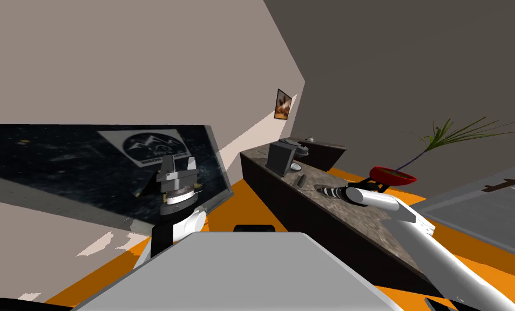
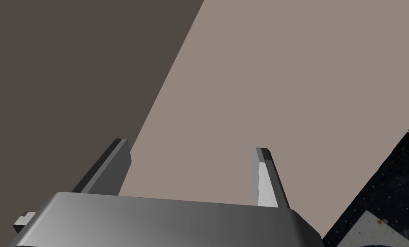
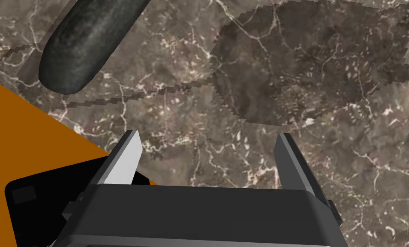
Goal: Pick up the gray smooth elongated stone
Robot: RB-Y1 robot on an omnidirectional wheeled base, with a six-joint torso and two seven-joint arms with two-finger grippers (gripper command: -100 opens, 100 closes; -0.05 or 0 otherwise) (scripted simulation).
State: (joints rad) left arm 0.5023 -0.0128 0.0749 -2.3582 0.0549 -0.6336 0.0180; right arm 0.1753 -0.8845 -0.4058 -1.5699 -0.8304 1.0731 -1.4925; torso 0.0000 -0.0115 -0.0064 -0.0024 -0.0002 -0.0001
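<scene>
The stone (image 3: 88,38) is dark grey, smooth and elongated, and lies on the brown marbled counter (image 3: 251,85) close to its edge. My right gripper (image 3: 208,146) hovers over the counter, open with nothing between its fingers; the stone is ahead of it and off to the side of one finger (image 3: 128,156), apart from it. In the head view the stone (image 1: 300,180) is just past the right gripper (image 1: 316,189) along the counter (image 1: 359,227). My left gripper (image 1: 180,163) is raised at the left, open (image 2: 190,158) and empty.
A dark coffee machine (image 1: 281,156) stands on the counter beyond the stone. A red bowl (image 1: 392,174) with a green plant sits at the counter's far side by my right forearm. The orange floor (image 3: 23,124) lies below the counter's edge near the stone.
</scene>
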